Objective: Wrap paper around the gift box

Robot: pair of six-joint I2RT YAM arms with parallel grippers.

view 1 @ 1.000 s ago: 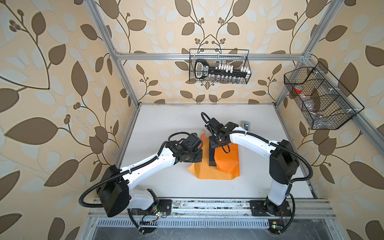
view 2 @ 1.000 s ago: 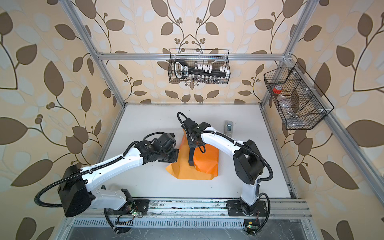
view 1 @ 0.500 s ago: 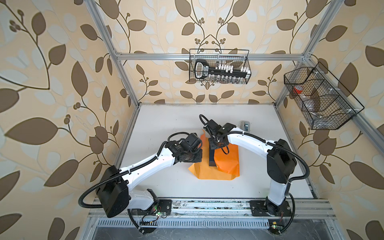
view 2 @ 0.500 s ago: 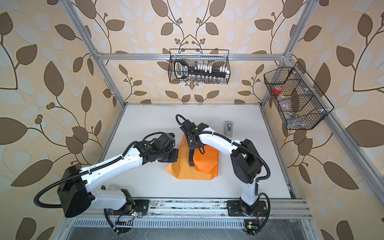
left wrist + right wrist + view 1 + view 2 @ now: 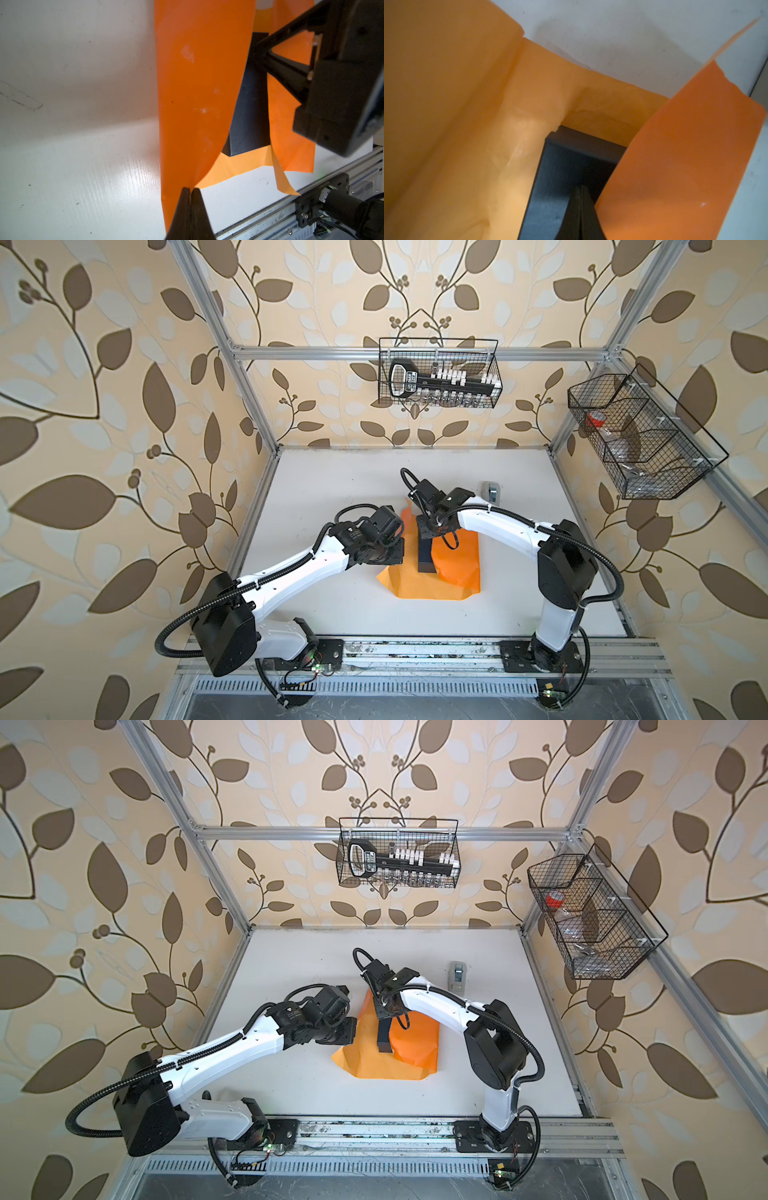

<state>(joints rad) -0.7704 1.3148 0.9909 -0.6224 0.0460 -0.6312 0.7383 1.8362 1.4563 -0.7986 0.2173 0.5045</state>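
Left tool (image 5: 190, 192) is clenched on an edge of the paper (image 5: 197, 93). Its two black fingertips press flat together with the thin sheet pinched between them. That flap stands up off the worktop (image 5: 72, 145), just beside the gift box (image 5: 249, 114).

Right tool (image 5: 581, 190) is clenched too, with nothing between its tips, which point down and meet the box's bare top face.

In both top views the gift box (image 5: 426, 556) (image 5: 384, 1038) sits on the paper near the middle of the white worktop. Only a narrow black strip of it shows between the orange flaps. The strip's long axis runs from the far wall toward the near rail.

The box is matte black card with square edges and a stepped lid rim. The paper is thin, with a glossy deep orange face and a paler, duller one. A second flap drapes over the box's right side, softly creased.
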